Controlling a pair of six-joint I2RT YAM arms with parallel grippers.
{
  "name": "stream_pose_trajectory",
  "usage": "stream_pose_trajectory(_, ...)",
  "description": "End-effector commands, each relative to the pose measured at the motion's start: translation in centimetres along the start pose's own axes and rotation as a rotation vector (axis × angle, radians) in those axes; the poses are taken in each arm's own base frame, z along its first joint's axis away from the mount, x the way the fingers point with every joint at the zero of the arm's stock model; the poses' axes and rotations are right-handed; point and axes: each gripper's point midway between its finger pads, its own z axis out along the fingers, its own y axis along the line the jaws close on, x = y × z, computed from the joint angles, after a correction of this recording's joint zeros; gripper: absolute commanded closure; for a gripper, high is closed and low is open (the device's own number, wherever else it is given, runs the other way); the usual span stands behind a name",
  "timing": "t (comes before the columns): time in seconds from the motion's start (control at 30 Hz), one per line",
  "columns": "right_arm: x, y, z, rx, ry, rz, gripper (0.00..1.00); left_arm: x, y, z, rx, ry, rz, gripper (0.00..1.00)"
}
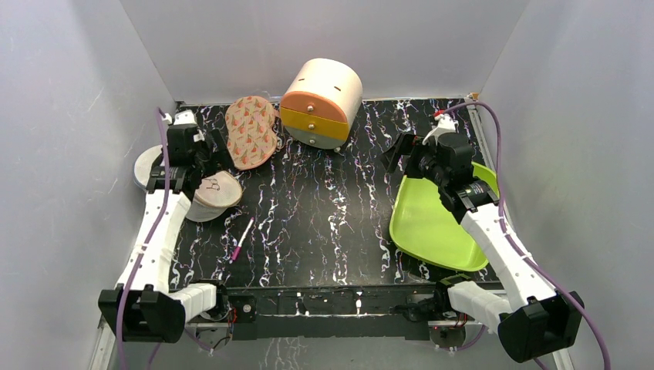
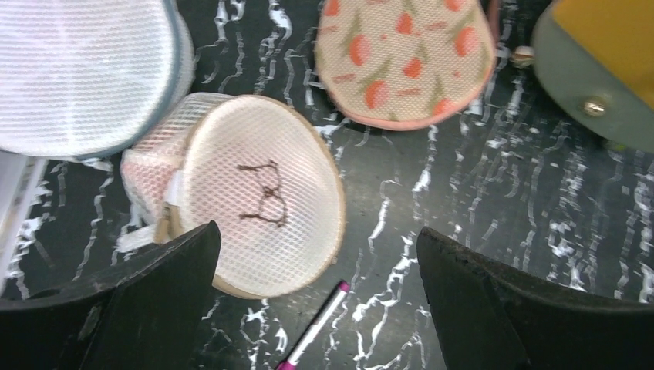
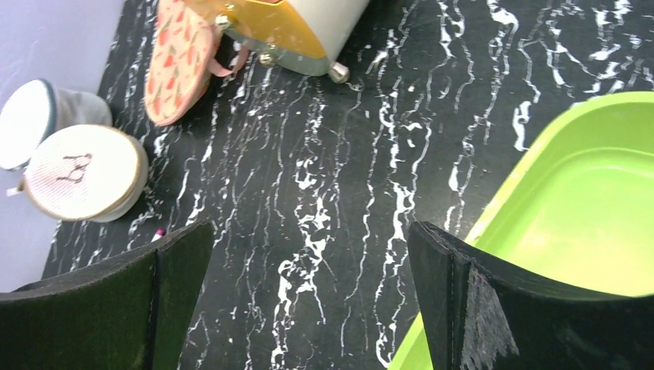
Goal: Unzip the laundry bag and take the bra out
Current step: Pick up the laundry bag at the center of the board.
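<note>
Left gripper [image 2: 316, 231] spread wide, the laundry bag [image 2: 262, 193] just ahead, nearer its left finger.
We see the 2 grippers holding nothing; the right gripper [image 3: 310, 227], jaws also apart, has the green tray [image 3: 586, 193] under its right finger. We cannot make out the bra, only a pink tint through the bag's mesh.

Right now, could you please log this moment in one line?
left gripper open, by laundry bag | right gripper open, empty | bag ungripped | bra unseen
</note>
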Motion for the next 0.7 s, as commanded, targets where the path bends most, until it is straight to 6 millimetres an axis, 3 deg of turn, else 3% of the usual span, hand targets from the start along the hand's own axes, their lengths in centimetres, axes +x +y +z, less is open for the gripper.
stream_pose_trajectory(0.0,-1.9,2.8,0.0,-0.145,-0.053,-0.03,0.02,-1.1,3.0,0.1,-0.178,0.034,0.054,0.02)
stream_pose_trajectory(0.3,-0.1,4.1,0.8,-0.246,0.034,-0.016,0.02,-0.5,5.3,2.4,-0.334,0.135,0.106,0.02)
stream_pose_trajectory(0.67,2.9,5.7,1.8,-0.374,0.171,0.061,0.02,1.7,6.8,6.8,-0.423,0.261,0.161,0.02)
